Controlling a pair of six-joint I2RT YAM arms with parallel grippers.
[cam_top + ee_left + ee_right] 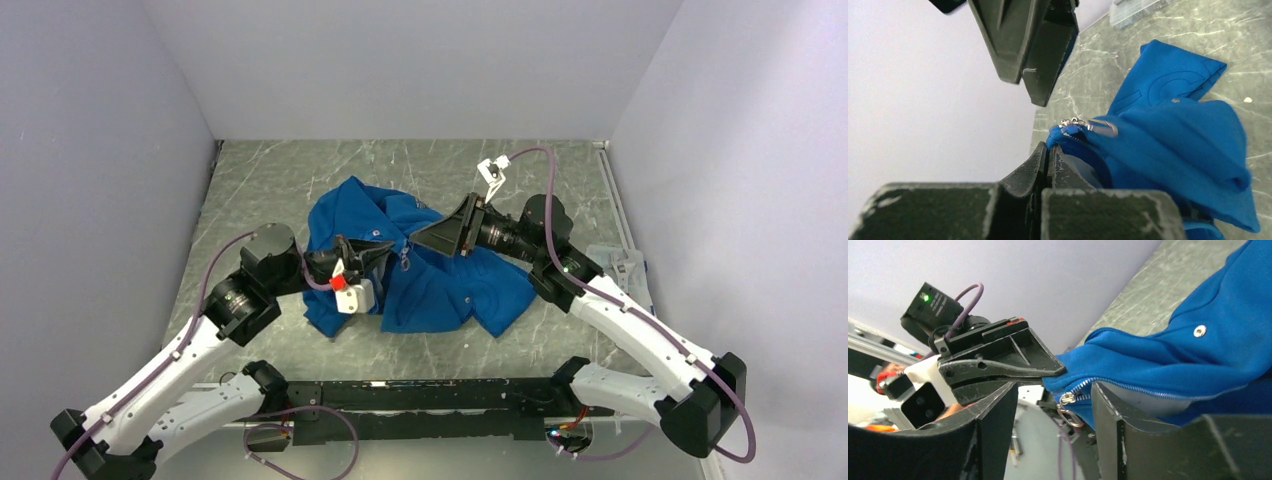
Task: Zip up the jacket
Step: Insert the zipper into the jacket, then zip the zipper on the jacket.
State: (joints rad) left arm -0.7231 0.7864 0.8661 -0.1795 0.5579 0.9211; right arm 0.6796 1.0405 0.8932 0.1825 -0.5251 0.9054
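I am pinching the front edge of the jacket (450, 290) with the left gripper (1049, 147); the right gripper (1054, 387) is standing spread around the zipper pull (1066, 400).

The left tool (1049, 149) gripping the jacket (1173, 145).
Its jaws are pressed together on the blue hem beside the silver zipper pull (1075, 121); the right tool (1028, 90) hangs above the marbled counter (1148, 35).
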